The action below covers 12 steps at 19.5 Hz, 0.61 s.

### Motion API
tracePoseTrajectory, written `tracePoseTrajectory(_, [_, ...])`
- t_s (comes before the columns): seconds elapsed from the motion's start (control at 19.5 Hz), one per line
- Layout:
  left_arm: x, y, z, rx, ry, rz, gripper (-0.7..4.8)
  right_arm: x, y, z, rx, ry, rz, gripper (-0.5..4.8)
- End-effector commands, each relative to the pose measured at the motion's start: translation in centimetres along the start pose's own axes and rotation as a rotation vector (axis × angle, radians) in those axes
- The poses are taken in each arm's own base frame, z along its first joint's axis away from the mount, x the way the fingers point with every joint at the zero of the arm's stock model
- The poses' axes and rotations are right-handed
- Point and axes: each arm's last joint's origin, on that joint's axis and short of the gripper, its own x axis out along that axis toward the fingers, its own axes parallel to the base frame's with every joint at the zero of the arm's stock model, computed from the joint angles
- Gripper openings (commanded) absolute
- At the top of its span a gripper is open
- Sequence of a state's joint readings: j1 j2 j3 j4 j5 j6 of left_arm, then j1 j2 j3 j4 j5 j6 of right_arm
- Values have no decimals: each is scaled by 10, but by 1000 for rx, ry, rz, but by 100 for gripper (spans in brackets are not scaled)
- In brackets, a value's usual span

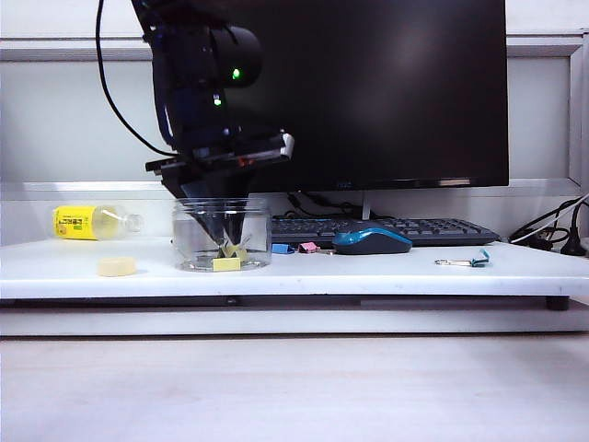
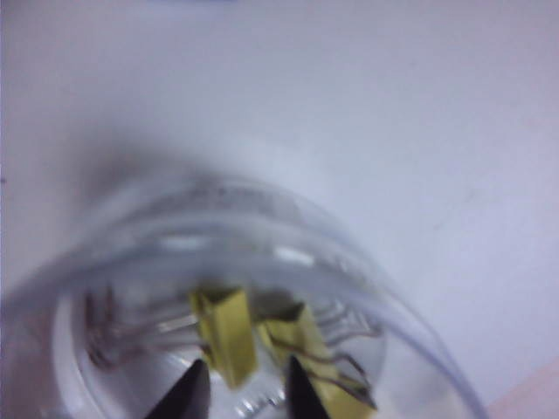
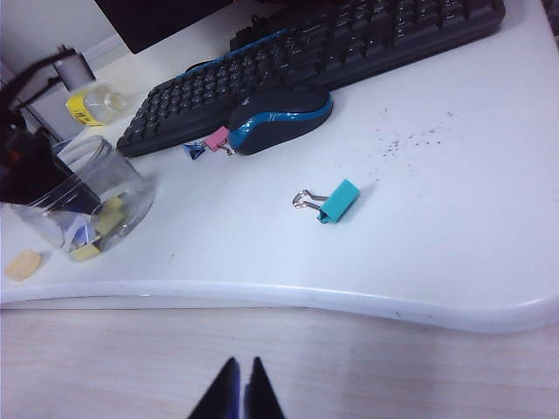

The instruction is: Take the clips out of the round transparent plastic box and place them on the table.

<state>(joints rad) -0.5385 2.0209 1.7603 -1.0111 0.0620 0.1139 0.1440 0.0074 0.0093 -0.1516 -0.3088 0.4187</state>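
Even, bright light washed the table (image 1: 368, 272) in the exterior view, while the monitor (image 1: 405, 83) stayed dark. The left wrist view was blurred and out of focus, the round transparent plastic box (image 2: 262, 218) rim glaring. The right wrist view was sharp, with soft shadows.

Left arm (image 1: 207, 64): black housing was seen, lit by two green lamps, with a black cable looped off it.
Left gripper (image 2: 243, 388): black pointed fingertips were shown.
Right gripper (image 3: 240, 388): black tapered fingers were shown.

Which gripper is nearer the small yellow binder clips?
Left. The left gripper is inside the round clear plastic jar, straddling the yellow clips; the right gripper hangs off the table's front edge.
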Motion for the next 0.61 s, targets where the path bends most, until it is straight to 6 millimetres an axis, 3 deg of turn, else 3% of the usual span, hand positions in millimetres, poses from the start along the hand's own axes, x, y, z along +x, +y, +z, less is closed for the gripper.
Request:
tracePoseTrajectory(0.05, [1,1,1,23,1,33,124,0,0,0,-3,1,-4,22])
tracePoseTrajectory(0.61, [30,4,2,36,65,81,124,0,-1,0,-3,-5,-20,22])
